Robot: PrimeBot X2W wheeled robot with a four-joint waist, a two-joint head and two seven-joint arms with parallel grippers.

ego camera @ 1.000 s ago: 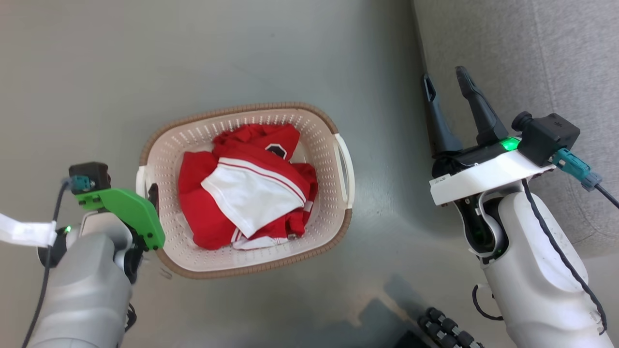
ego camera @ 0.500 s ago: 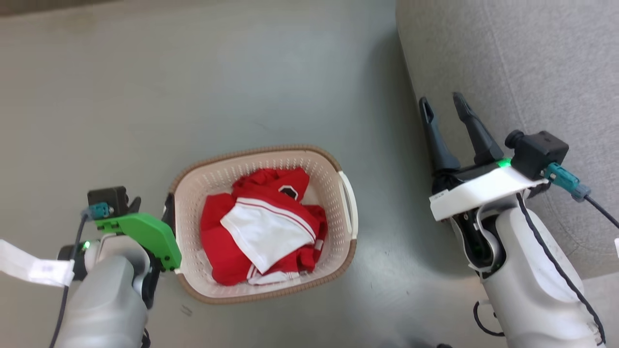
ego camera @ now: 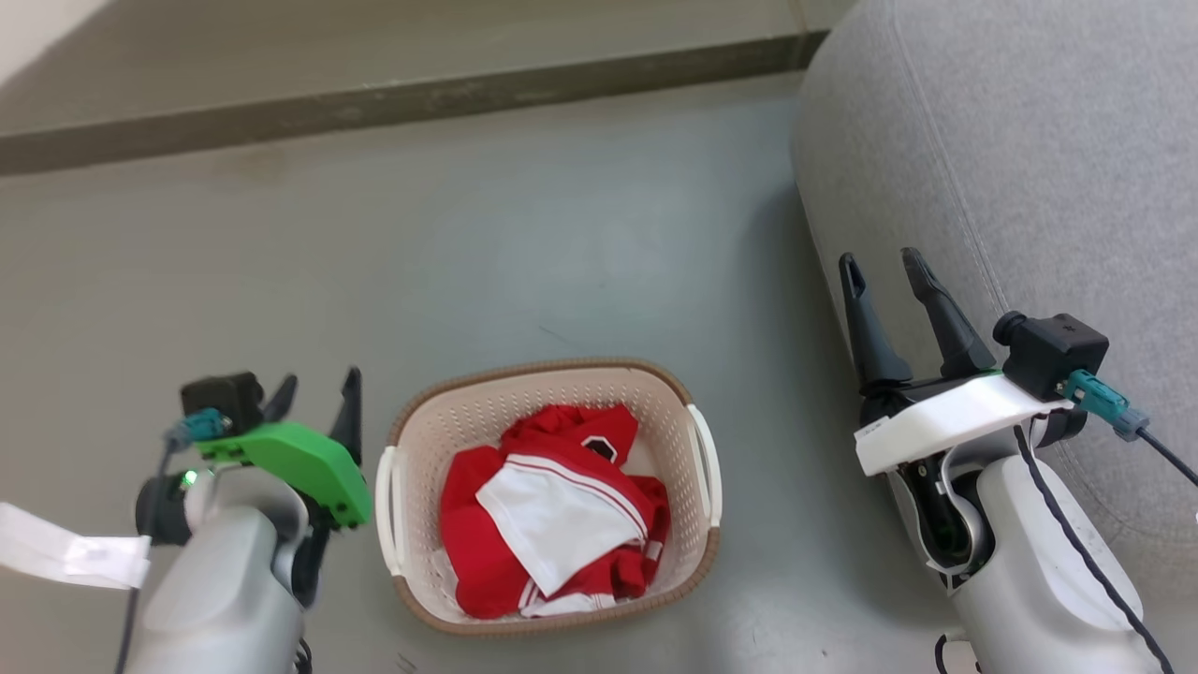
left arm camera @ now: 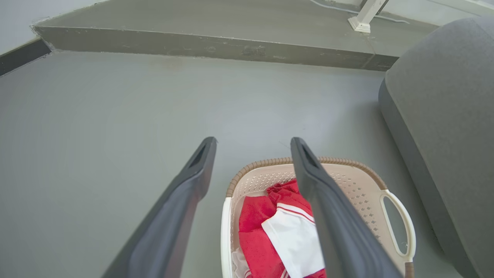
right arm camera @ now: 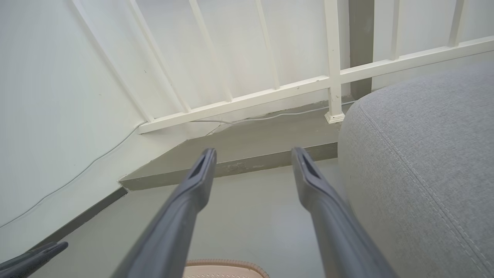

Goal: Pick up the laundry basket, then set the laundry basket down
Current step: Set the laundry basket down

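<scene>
Basket (ego camera: 432, 438) on floor (ego camera: 468, 253) beside sofa (ego camera: 1029, 168)

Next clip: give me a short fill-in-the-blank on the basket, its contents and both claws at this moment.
1. The laundry basket holds red and ____ clothing.
2. The left claw, beside the basket, is ____, not shut, and grips nothing.
3. The right claw is open next to an upholstered seat coloured ____.
Missing words: white; open; grey.

A cream perforated laundry basket (ego camera: 550, 398), brown-rimmed and white-handled, is pictured with red-and-white clothing (ego camera: 552, 510) beside grey upholstery (ego camera: 1029, 168).
</scene>
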